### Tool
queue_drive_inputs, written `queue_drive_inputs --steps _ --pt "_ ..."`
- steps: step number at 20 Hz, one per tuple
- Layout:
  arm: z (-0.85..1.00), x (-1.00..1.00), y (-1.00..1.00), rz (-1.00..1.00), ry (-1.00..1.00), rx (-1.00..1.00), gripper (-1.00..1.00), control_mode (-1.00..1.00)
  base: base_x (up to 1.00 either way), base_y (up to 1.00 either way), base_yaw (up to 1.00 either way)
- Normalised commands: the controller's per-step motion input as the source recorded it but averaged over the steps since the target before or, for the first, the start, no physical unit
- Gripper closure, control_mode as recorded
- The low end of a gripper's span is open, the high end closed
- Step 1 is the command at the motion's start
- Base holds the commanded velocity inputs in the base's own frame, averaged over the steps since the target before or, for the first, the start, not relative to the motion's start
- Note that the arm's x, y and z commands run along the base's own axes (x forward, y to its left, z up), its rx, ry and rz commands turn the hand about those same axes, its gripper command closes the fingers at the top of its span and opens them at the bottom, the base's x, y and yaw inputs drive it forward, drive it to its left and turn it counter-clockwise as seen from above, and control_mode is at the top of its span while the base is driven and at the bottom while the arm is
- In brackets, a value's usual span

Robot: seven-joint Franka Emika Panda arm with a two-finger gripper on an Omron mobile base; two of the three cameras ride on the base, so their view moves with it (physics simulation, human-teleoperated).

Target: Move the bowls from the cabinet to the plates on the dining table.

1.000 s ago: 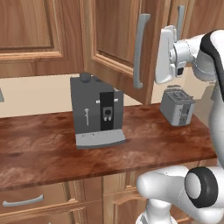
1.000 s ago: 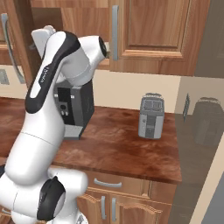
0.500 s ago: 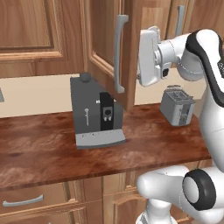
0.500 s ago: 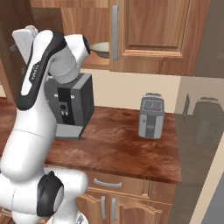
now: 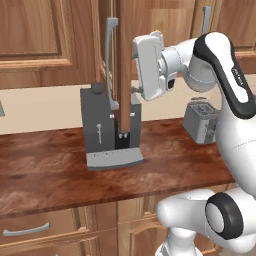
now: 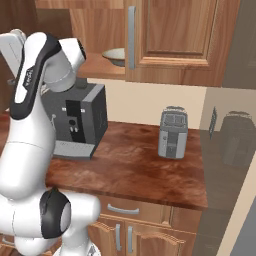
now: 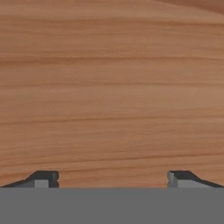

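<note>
The cabinet (image 6: pixel 100 65) stands open over the counter. A cream-beige bowl (image 6: pixel 115 55) rests on its wooden shelf, just left of the shut door's grey handle (image 6: pixel 131 37). In the left base view the open cabinet door (image 5: pixel 123 65) is seen edge-on, its bar handle (image 5: pixel 110 50) on the far side. My gripper (image 7: pixel 112 179) is open with nothing between its fingertips (image 7: pixel 43 178), and faces the door's bare wooden inner face from very close. The white hand (image 5: pixel 150 65) sits just right of that door. The plates and the dining table are out of view.
A dark grey coffee machine (image 5: pixel 110 132) stands on the reddish-brown counter (image 5: pixel 50 170) under the open door. A silver toaster (image 6: pixel 172 132) sits to the right. Drawers and doors with grey handles (image 6: pixel 122 210) run below the counter edge.
The cabinet door has swung further open to the left, from angled to edge-on in the left base view. The hand followed it leftward. The jaws stayed open.
</note>
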Motion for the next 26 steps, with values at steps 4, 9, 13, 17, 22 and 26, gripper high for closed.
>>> queue_drive_inputs --steps 4,9,13,17,22,26 --pt "0.00 0.00 0.27 0.06 0.00 0.00 -1.00 -1.00 0.00 0.00 0.00" --pt "0.00 0.00 0.31 0.07 0.00 0.00 -1.00 -1.00 0.00 0.00 0.00" --pt "-0.06 0.00 0.39 0.07 0.00 0.00 -1.00 -1.00 0.00 0.00 0.00" --pt "-0.06 0.01 0.21 0.06 0.00 0.00 -1.00 -1.00 0.00 0.00 0.00" --pt "-0.03 -0.01 -0.42 0.00 -0.05 0.00 -1.00 -1.00 0.00 0.00 0.00" --pt "0.00 -0.14 -0.58 0.00 -0.12 0.00 -1.00 -1.00 0.00 0.00 0.00"
